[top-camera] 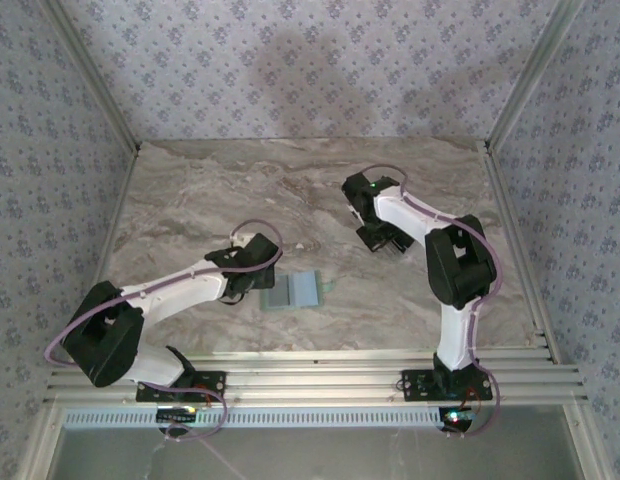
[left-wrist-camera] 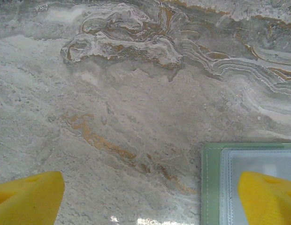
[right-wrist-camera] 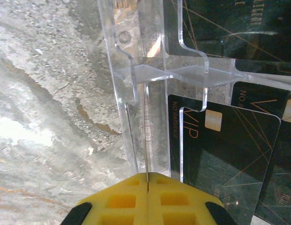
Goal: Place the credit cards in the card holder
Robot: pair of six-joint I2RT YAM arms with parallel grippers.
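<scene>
The card holder point(top-camera: 293, 290) lies open and flat on the marble at front centre; its sage-green edge point(left-wrist-camera: 210, 187) and clear inner pockets show in the left wrist view. My left gripper point(top-camera: 252, 268) hovers just left of it, open, and one yellow fingertip point(left-wrist-camera: 267, 199) is over the holder. Black credit cards point(right-wrist-camera: 230, 150) with gold markings stand in a clear acrylic stand point(right-wrist-camera: 131, 70). My right gripper point(right-wrist-camera: 148, 177) is at that stand point(top-camera: 382, 238), shut on a thin card seen edge-on that rises from between its pads.
Patterned walls close the table on three sides. An aluminium rail point(top-camera: 320, 372) with both arm bases runs along the near edge. Bare marble point(top-camera: 210, 190) lies left of the acrylic stand.
</scene>
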